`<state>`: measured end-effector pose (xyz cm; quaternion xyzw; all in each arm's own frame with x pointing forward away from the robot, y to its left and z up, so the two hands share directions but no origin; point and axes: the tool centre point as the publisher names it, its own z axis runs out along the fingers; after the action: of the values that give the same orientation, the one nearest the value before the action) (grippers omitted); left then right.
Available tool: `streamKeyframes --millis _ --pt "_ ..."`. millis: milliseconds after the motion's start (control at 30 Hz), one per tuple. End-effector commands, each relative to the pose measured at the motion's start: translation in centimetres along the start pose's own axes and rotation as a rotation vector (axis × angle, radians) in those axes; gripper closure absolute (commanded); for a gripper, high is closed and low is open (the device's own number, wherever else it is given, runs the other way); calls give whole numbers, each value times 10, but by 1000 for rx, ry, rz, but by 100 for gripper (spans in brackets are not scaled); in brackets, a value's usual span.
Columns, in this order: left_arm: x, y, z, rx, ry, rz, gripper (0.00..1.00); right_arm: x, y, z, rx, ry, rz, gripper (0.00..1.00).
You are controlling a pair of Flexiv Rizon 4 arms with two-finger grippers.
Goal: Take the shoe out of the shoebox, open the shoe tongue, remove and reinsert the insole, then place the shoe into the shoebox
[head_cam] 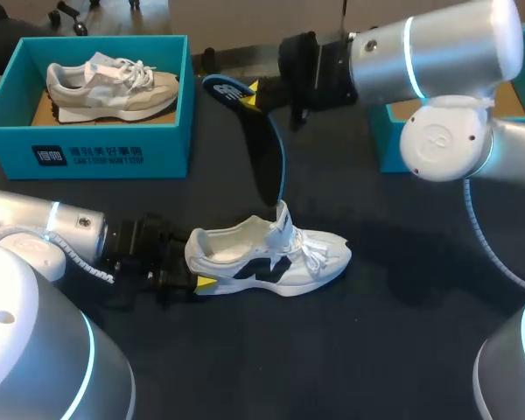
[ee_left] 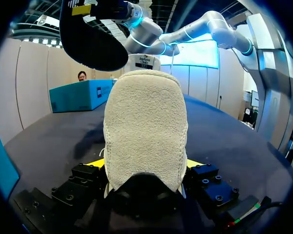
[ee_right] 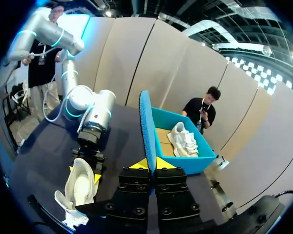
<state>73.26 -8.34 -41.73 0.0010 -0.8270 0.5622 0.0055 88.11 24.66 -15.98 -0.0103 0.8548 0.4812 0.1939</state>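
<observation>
The shoe (head_cam: 271, 258) is heel-clamped in the left fingers (head_cam: 206, 282), insole (head_cam: 264, 157) pinched aloft by the right fingers (head_cam: 250, 98); next, probably feed it back toe-first

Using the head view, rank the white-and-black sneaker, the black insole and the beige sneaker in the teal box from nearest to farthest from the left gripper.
1. White-and-black sneaker: on the table, heel between the left gripper's fingers.
2. Black insole: raised just beyond the sneaker's tongue.
3. Beige sneaker: inside the teal shoebox at the table's far left.
</observation>
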Motion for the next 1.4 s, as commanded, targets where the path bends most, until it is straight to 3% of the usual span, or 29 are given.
streamKeyframes --millis 33,100,433,833,1133,1400 --pt "0 -1 1 -2 -1 -1 100 1 0 0 0 -2 -1 100" --pt "0 -1 1 -2 -1 -1 100 1 0 0 0 -2 -1 100" --pt "0 -1 1 -2 -1 -1 100 -14 29 -24 -286 68 128 100" --pt "0 -1 1 -2 -1 -1 100 -41 53 -54 -329 144 250 100" --pt "0 -1 1 -2 -1 -1 100 -66 76 -84 -423 234 342 100" --pt "0 -1 1 -2 -1 -1 100 -74 90 -105 -443 291 415 100"
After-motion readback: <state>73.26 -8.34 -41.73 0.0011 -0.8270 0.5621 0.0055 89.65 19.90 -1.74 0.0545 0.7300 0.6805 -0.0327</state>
